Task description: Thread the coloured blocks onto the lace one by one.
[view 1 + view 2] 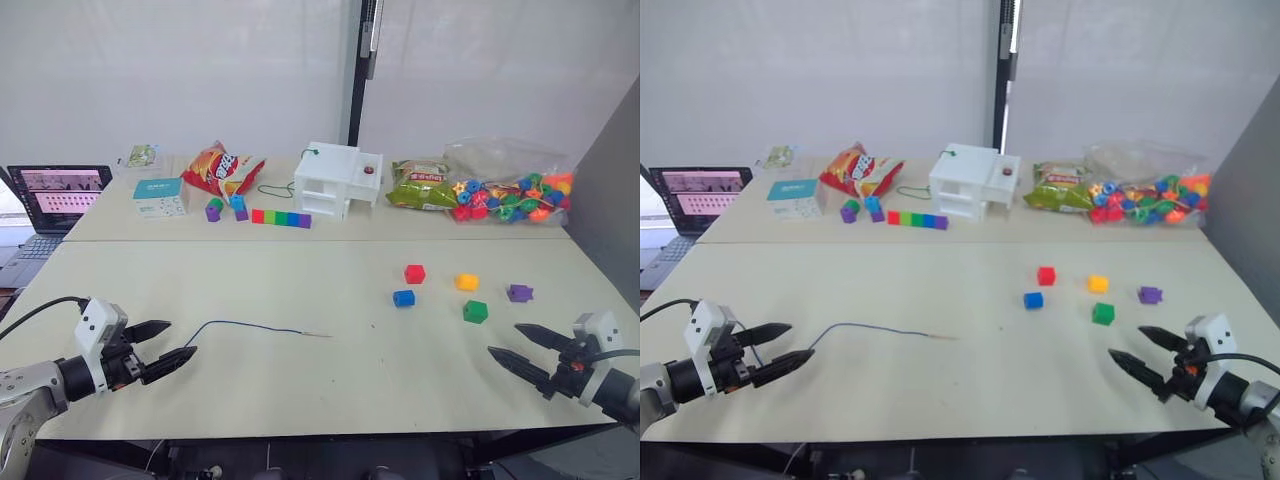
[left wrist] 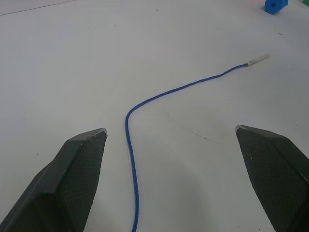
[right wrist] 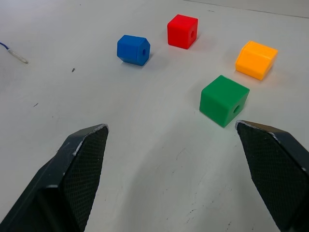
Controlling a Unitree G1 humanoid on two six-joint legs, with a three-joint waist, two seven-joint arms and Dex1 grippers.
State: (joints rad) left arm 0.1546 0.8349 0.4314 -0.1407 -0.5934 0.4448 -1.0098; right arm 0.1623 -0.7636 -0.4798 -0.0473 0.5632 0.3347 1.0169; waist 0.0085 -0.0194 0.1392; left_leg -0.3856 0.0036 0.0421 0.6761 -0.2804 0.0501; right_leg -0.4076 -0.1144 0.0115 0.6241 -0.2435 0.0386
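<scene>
Both black two-fingered pincers, left pincer (image 1: pixel 167 345) and right pincer (image 1: pixel 520 349), hover spread apart over the pale matte table (image 1: pixel 300 290), the thin dark-blue lace (image 1: pixel 255 327) and small plastic coloured blocks (image 1: pixel 460 290) lying between them before white walls.

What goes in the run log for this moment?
left hand: open, by lace | right hand: open, near blocks | blocks threaded: none

We cannot follow the lace (image 2: pixel 131 159) to its near end: it runs off the picture's edge between the left gripper's fingers (image 2: pixel 72 179). The laptop (image 1: pixel 45 205) is cut by the left border. Print on the teal box (image 1: pixel 160 196) and the snack bags (image 1: pixel 222 170) is too small to read.
</scene>
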